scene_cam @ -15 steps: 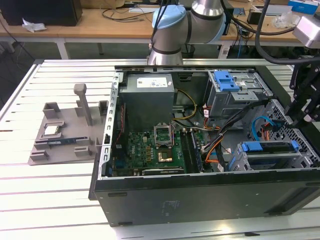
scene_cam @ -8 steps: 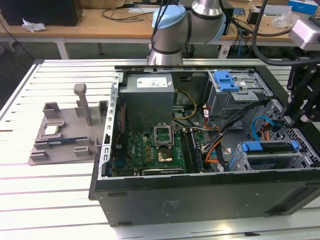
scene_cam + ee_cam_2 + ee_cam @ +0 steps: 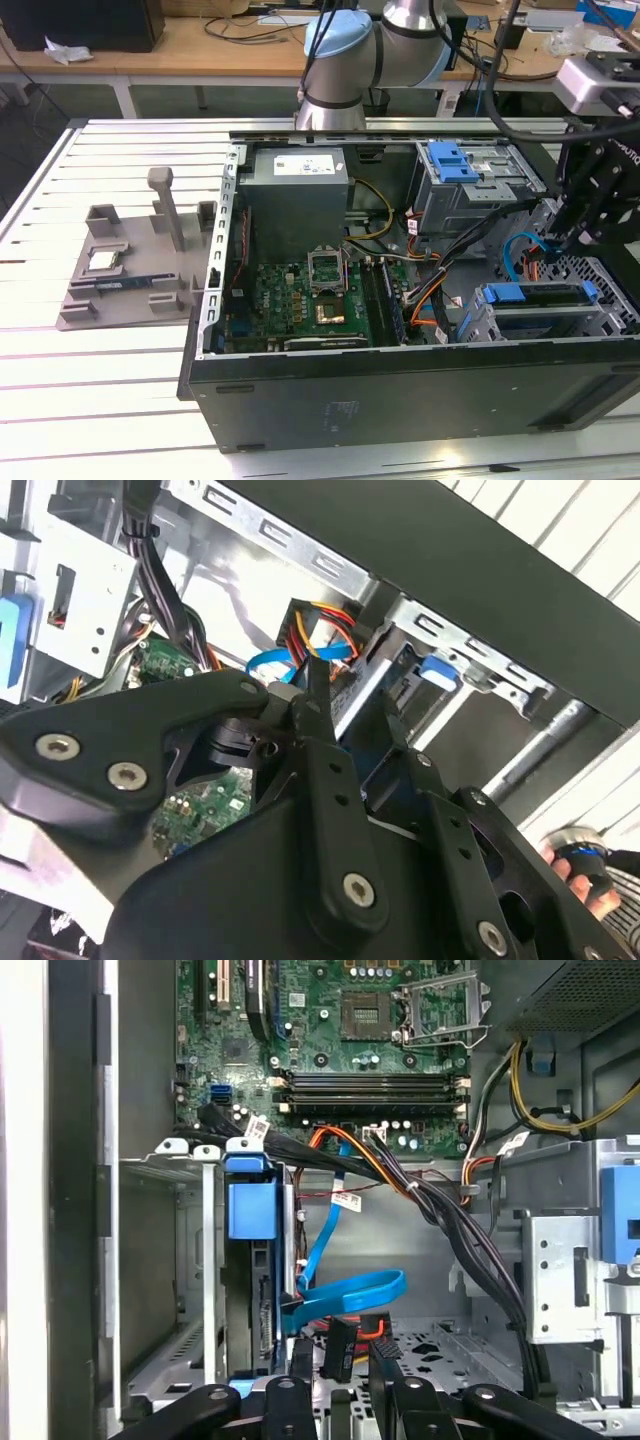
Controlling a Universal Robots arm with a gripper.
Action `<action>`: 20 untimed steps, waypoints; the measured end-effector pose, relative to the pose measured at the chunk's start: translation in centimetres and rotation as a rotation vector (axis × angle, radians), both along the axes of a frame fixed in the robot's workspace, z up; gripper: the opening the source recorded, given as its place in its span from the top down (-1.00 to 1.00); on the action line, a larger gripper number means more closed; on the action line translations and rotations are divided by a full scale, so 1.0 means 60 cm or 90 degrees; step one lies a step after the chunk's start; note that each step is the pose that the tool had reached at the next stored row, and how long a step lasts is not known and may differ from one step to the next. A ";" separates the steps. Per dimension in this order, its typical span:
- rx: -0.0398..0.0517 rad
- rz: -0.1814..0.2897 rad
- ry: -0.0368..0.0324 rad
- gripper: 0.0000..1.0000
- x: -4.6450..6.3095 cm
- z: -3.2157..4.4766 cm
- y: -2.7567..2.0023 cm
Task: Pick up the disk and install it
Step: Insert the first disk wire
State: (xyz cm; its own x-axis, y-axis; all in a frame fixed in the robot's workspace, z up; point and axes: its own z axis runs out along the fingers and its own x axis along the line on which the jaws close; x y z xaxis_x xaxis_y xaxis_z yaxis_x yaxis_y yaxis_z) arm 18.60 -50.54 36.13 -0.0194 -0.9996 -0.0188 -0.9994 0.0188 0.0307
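Now, in the exterior view, you are looking at the disk [image 3: 535, 296] sitting in the drive cage [image 3: 478, 325]. The cage is at the corner of the case [image 3: 400, 365] on the exterior view's right, against the near wall. The disk's long axis is running along that wall, and the gripper [image 3: 585, 235] is hovering just above the end at the exterior view's right.

In the second wrist view, the fingers [image 3: 325, 770] are standing partly apart, clamping nothing I can make out.

In the first wrist view, the disk [image 3: 250, 1300] is standing on edge, its blue tab end pointing toward the motherboard [image 3: 330, 1030]. The blue cable [image 3: 350, 1295] and the black cable bundle [image 3: 450, 1230] are lying just beside the gripper [image 3: 345, 1400]. I judge you are risking a snag there: a fingertip hooking a cable could tug a connector loose, or clip the cage rim.
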 end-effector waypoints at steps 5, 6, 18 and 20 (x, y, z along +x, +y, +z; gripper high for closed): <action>-0.0047 0.000 0.0001 0.28 0.000 -0.006 -0.0019; -0.0073 0.000 0.0000 0.28 0.000 -0.006 -0.0029; -0.0074 0.000 0.0000 0.66 0.000 -0.007 -0.0032; -0.0074 0.000 0.0000 0.66 0.000 -0.007 -0.0032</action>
State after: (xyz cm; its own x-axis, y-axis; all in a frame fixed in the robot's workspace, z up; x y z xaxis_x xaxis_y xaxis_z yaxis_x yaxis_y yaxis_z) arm 18.60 -50.73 35.74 -0.0193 -0.9998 -0.0071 -0.9994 0.0191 0.0306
